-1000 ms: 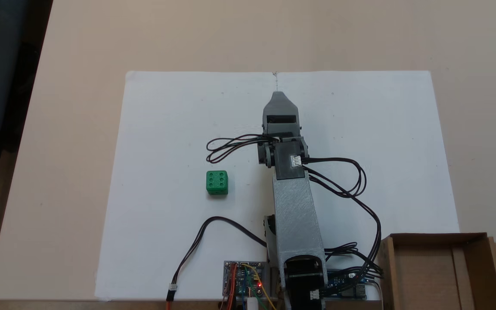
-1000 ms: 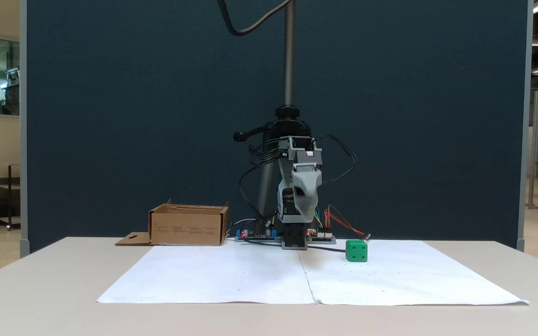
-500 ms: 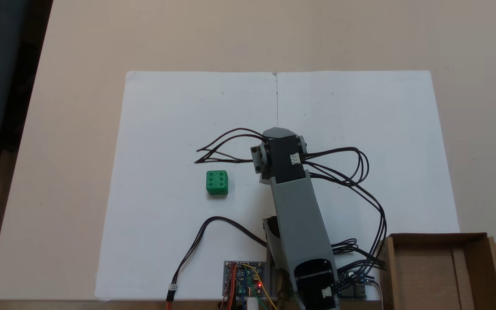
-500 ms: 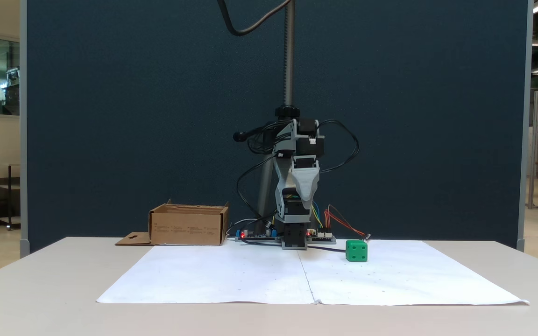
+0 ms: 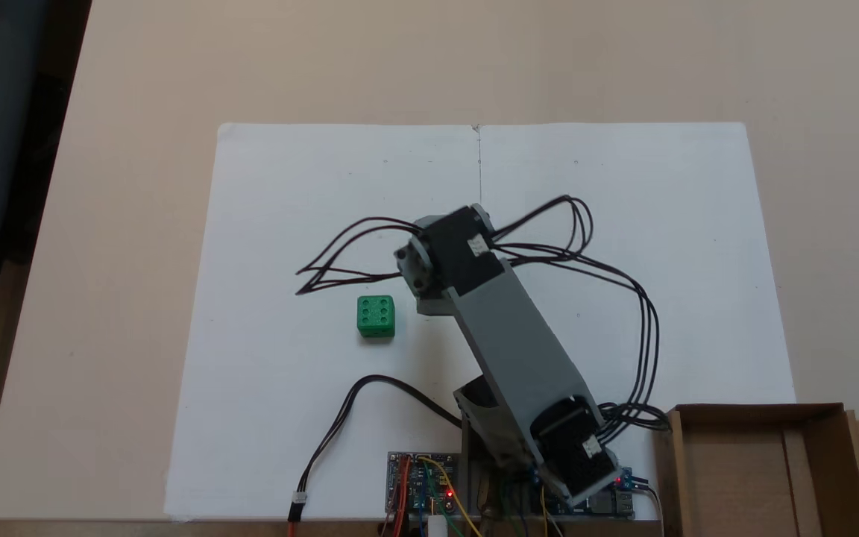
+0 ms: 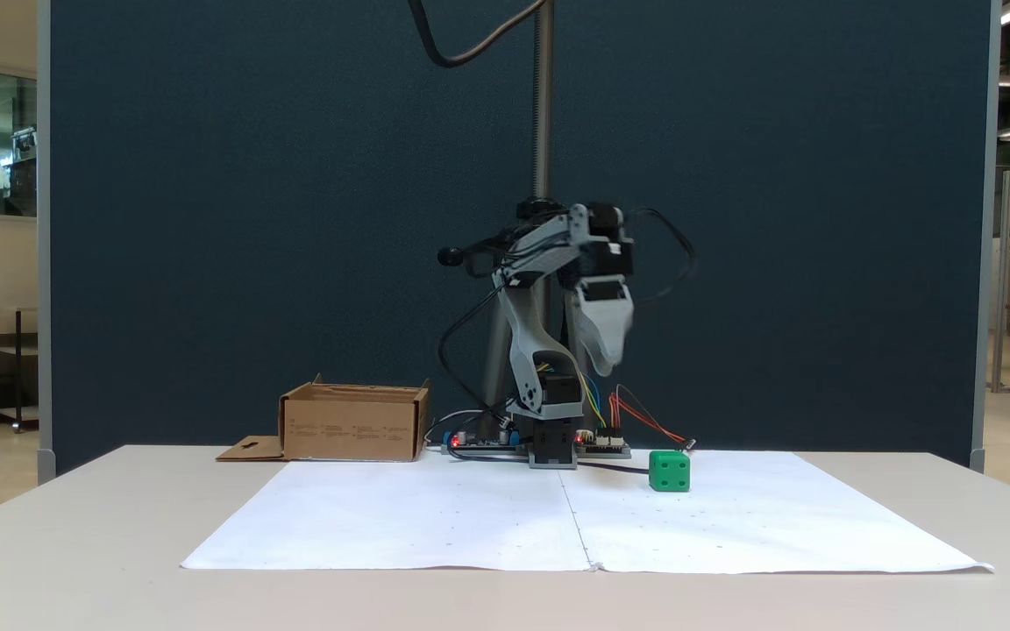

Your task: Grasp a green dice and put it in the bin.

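Note:
The green dice (image 5: 376,316) lies on the white paper, its six-pip face up; from the front the dice (image 6: 669,471) sits right of the arm's base. My gripper (image 6: 608,365) hangs pointing down, well above the table, up and left of the dice. It shows as one tapered grey tip, so I cannot make out how the jaws stand. From above, the black wrist (image 5: 448,253) covers the gripper, a little right of and beyond the dice. The cardboard bin (image 5: 757,462) stands at the bottom right corner; the front camera has the bin (image 6: 354,425) on the left.
The white paper sheet (image 5: 310,186) covers the middle of the table. Circuit boards (image 5: 422,488) and loose black cables (image 5: 347,253) sit around the arm's base. A camera pole (image 6: 543,96) and a dark blue partition (image 6: 251,219) stand behind.
The arm has swung toward the dice, left in the overhead picture. The gripper has folded from pointing forward over the paper to hanging straight down. The dice and bin have not moved.

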Motion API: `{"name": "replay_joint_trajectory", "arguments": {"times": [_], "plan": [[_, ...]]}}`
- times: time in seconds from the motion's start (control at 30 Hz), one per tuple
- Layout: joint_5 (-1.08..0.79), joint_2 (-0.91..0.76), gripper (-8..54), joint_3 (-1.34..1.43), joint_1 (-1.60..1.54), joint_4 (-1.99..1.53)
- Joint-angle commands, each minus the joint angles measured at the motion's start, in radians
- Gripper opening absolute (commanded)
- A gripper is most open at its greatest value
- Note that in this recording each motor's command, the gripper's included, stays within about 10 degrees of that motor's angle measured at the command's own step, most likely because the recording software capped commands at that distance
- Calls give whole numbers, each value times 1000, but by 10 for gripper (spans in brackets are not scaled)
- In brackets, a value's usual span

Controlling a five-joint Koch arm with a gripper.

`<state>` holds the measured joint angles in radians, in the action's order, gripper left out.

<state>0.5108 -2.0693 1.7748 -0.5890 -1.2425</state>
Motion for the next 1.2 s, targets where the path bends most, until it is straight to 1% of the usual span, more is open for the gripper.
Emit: {"name": "replay_joint_trajectory", "arguments": {"times": [0.0, 0.27, 0.47, 0.53, 0.57, 0.87, 1.17], "plan": [[121, 6, 403, -44, -54, 35], [307, 54, 399, -44, -146, 115], [402, 40, 399, -37, -179, 109], [410, 29, 406, -37, -193, 133], [414, 26, 421, -37, -195, 153], [417, 64, 419, 8, -219, 233], [417, 143, 419, 173, -278, 365]]}}
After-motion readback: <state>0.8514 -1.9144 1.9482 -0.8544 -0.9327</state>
